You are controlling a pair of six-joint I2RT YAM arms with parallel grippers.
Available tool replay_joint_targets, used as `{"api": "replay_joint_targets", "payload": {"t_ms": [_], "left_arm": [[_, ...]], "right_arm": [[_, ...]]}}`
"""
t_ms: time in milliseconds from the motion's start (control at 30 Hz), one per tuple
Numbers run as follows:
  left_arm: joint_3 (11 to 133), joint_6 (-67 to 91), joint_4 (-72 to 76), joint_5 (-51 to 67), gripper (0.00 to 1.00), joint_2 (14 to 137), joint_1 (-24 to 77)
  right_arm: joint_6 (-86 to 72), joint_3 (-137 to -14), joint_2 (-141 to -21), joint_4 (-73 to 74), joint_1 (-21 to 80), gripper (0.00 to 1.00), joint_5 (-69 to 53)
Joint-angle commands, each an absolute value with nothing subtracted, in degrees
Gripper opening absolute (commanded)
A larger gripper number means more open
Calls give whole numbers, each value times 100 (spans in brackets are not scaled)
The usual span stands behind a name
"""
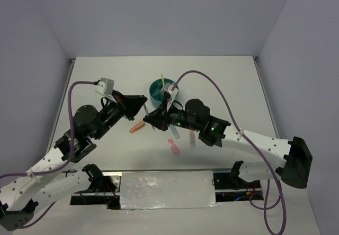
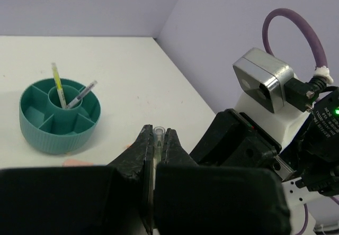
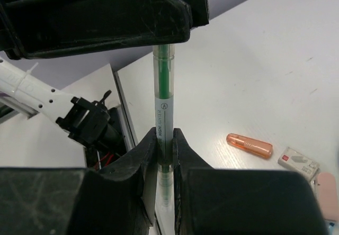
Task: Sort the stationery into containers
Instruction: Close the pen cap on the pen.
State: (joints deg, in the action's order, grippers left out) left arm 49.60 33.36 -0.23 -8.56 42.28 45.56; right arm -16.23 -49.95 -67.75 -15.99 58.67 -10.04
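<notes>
Both grippers hold one green highlighter with a clear barrel, above the table in front of the teal organizer. My right gripper is shut on its lower barrel. My left gripper is shut on its other end, where a clear cap tip pokes out between the fingers. In the top view the two grippers meet tip to tip, left and right. The organizer holds a yellow pen and a grey pen upright in its central cup.
An orange cap lies on the table below the grippers, also in the right wrist view. A pink item and a pale one lie nearer the front. A small white eraser lies beside the orange cap.
</notes>
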Motion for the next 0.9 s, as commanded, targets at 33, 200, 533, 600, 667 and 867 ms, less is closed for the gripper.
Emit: {"api": "replay_joint_targets", "payload": {"t_ms": [33, 200, 533, 600, 667, 867], "left_arm": [[4677, 3568, -457, -150, 0, 4280, 4623], [4132, 3910, -413, -44, 0, 4245, 5097], [3893, 4140, -1080, -885, 0, 4236, 5862], [4366, 3991, -1545, -1430, 0, 4236, 5862], [5267, 3842, -1853, -2454, 27, 4358, 5862], [8398, 2655, -2064, -3812, 93, 5350, 5845]], "right_arm": [[-1257, -6256, -6899, -1776, 5669, 0, -1045], [-1187, -7284, -7224, -1468, 5344, 0, -1265], [-1108, -7911, -7488, -1370, 5115, 0, -1441], [-880, -7369, -7479, -1485, 5124, 0, -1459], [-757, -6788, -7488, -1966, 5115, 0, -1302], [-422, -5072, -7734, -4095, 4966, 0, -705]]}}
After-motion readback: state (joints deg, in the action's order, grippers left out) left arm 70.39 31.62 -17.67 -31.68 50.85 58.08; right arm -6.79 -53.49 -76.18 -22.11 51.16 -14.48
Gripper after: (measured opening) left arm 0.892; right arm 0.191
